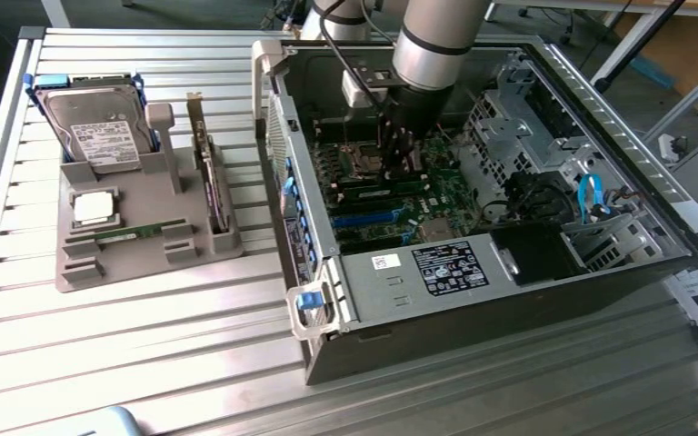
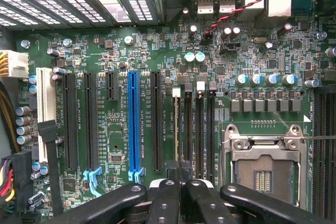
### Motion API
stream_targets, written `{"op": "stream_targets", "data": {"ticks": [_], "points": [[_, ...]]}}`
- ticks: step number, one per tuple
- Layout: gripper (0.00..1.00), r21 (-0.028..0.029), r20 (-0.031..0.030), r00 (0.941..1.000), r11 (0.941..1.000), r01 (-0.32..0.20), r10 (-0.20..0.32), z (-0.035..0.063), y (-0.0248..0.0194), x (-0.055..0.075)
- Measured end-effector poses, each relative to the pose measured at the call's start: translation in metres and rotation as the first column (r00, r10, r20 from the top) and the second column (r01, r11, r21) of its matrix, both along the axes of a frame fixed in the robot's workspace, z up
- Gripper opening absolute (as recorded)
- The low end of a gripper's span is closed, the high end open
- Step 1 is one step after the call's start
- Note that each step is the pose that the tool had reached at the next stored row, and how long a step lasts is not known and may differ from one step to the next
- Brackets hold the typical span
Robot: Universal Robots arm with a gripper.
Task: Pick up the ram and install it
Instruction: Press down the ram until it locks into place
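We see a ribbed metal table (image 1: 143, 327) carrying one open computer case (image 1: 483, 272) and one grey holder tray (image 1: 131, 254). The gripper (image 1: 400, 150) hangs inside the case above the motherboard (image 2: 115, 145), its fingers (image 2: 165, 200) pressed together, with nothing visible between them. One ram (image 1: 131, 233) lies in the tray, well apart from the gripper, beside one hard drive (image 1: 101, 127).

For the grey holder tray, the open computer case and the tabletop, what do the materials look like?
The flat grey holder tray looks like matte moulded or printed plastic: uniform dull grey, no glints. The open black-and-silver computer case looks like sheet metal, with bare silvery folded edges and perforated panels. The ribbed silver tabletop appears to be aluminium profile, judging by its long parallel grooves with a soft brushed sheen.
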State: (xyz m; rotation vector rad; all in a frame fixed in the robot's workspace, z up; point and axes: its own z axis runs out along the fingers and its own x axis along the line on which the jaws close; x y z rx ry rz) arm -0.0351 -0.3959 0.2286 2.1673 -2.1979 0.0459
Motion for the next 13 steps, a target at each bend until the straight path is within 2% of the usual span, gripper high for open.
{"op": "stream_targets", "data": {"ticks": [6, 8, 13], "points": [[0.11, 0.0018, 0.0010, 1.0000, 1.0000, 0.000, 0.000, 0.0026, 0.0003, 0.000], [0.11, -0.0008, -0.0001, 1.0000, 1.0000, 0.000, 0.000, 0.0081, 0.0000, 0.000], [0.11, -0.0030, -0.0005, 1.0000, 1.0000, 0.000, 0.000, 0.0234, 0.0000, 0.000]]}}
